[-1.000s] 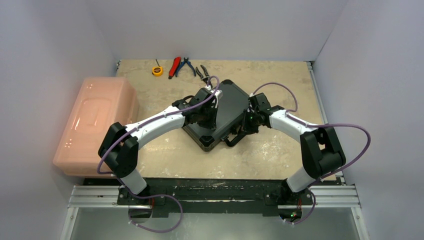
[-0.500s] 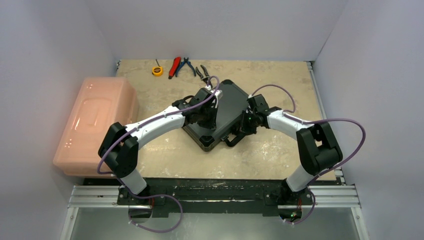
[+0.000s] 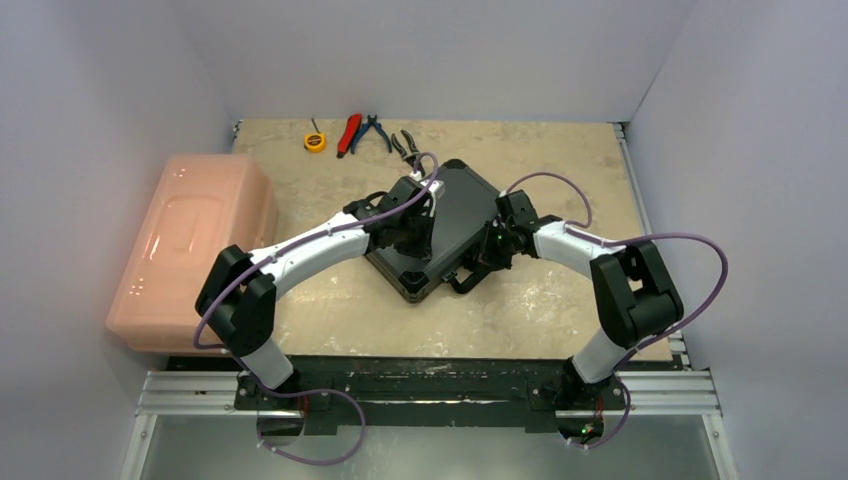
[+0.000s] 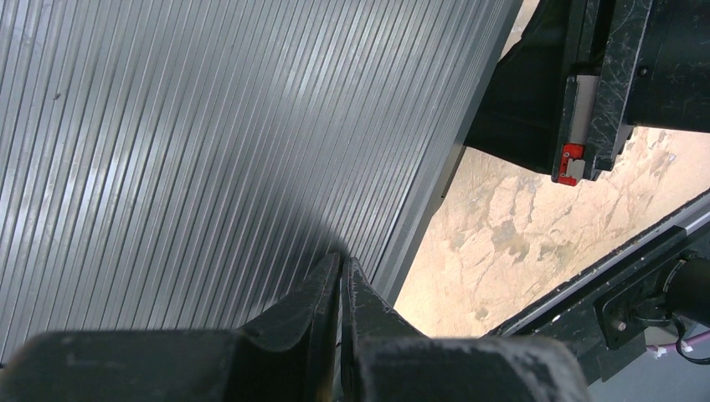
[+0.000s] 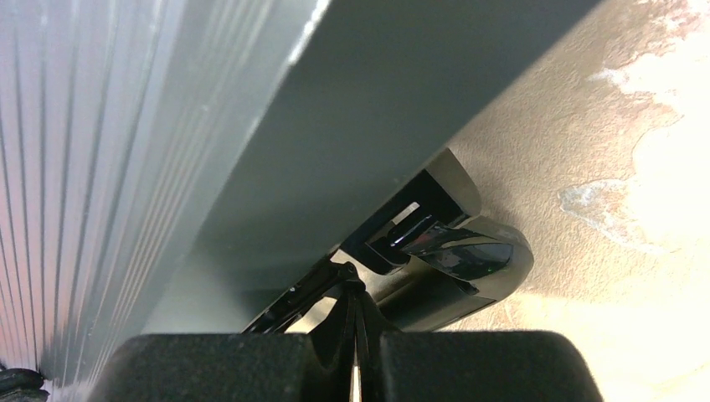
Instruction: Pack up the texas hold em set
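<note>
Black ribbed case [image 3: 455,215], shut, lying cornerwise at the middle of the tan table [image 3: 570,170].

One case is seen. Its long axis runs from near-left to far-right, and its one handle [image 3: 466,281] is on the long side that faces near-right. The shut lid hides the inside. Two arms meet over it. The left gripper [image 4: 343,280] has its jaws clenched on nothing, tips against the ribbed lid. The right gripper [image 5: 352,303] is likewise clenched at the handle side, its tips beside a shiny latch [image 5: 456,255]; whether they touch the latch is hard to make out. The arms cover the case's left and right corners. One pink bin [image 3: 190,245] stands at the table's left edge, well apart. At the far edge lie one yellow tape measure [image 3: 315,141] and three pliers [image 3: 376,131].
</note>
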Controlling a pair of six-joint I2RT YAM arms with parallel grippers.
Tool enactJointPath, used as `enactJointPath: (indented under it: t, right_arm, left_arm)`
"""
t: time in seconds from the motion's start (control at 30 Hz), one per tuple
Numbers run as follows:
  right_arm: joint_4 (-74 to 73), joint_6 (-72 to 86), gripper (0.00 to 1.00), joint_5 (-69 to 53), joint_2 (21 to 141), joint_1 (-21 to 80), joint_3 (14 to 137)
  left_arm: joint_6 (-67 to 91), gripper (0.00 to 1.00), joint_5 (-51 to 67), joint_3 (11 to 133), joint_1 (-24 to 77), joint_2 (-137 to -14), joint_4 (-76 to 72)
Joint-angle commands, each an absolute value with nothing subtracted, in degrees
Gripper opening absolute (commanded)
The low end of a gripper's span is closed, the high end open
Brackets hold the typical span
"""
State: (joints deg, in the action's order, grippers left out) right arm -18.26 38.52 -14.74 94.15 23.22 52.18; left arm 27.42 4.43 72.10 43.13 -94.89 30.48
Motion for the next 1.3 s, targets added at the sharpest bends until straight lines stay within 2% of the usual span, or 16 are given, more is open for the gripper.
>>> enactJointPath:
  t: [0.0, 0.73, 1.27]
  right_arm:
    - [-14.5, 40.3, 0.0, -13.4, 96.7, 23.5, 51.0]
    - [-13.8, 39.3, 0.0, -12.7, 101.6, 23.5, 51.1]
    - [-25.7, 33.7, 0.0, -4.6, 90.8, 23.5, 55.7]
  left_arm:
    - [26.5, 0.04, 4.4, 69.3, 43.4, -95.6, 37.2]
    - [25.2, 0.04, 4.3, 71.3, 43.3, -96.8, 38.4]
    - [23.5, 0.05, 2.1, 76.8, 43.3, -94.1, 40.1]
